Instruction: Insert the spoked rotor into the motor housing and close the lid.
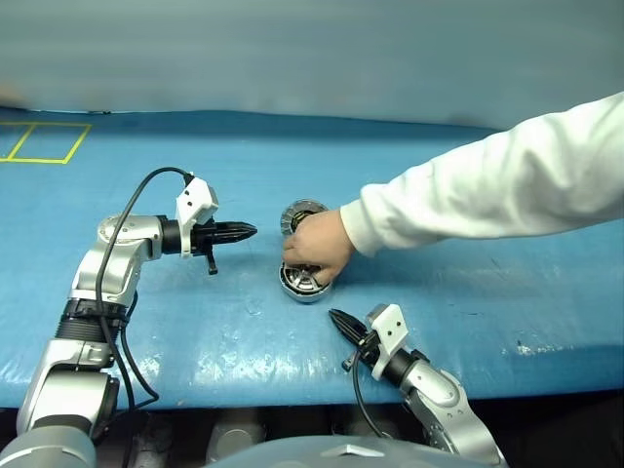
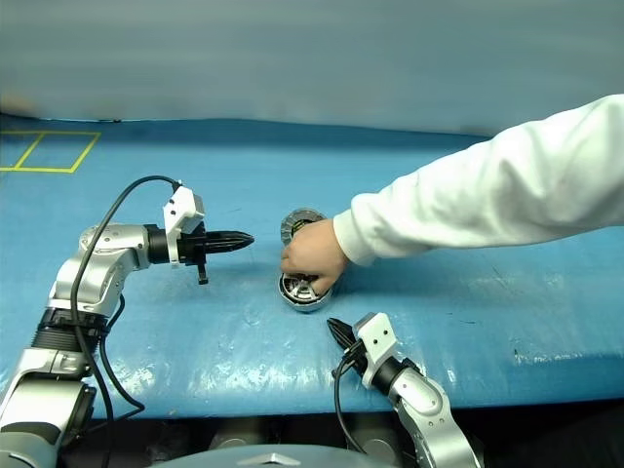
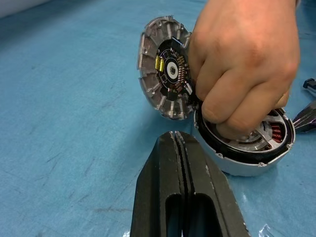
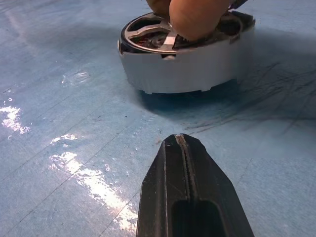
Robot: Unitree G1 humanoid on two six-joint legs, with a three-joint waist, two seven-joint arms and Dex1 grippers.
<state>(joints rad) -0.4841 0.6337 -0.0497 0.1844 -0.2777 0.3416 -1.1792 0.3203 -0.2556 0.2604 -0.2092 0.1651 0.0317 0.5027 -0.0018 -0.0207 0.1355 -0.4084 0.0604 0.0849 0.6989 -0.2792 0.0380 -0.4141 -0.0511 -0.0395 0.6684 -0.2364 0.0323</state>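
The motor housing (image 1: 304, 286) stands on the blue table, its silver wall facing my right wrist view (image 4: 187, 69). The spoked rotor (image 3: 232, 150) sits in its top, black rim and silver spokes (image 4: 143, 32) showing under a person's hand (image 1: 317, 249), whose fingers press on it. The lid (image 3: 165, 74) stands tilted up at the housing's far edge, open. My left gripper (image 1: 249, 231) is shut and empty, pointing at the lid from the left, a short way off. My right gripper (image 1: 336, 318) is shut and empty, just in front of the housing.
The person's white sleeve (image 1: 507, 185) reaches in from the right across the table's far right part. Yellow tape squares (image 1: 39, 141) mark the far left corner. The table's front edge (image 1: 292, 390) runs close behind my right gripper.
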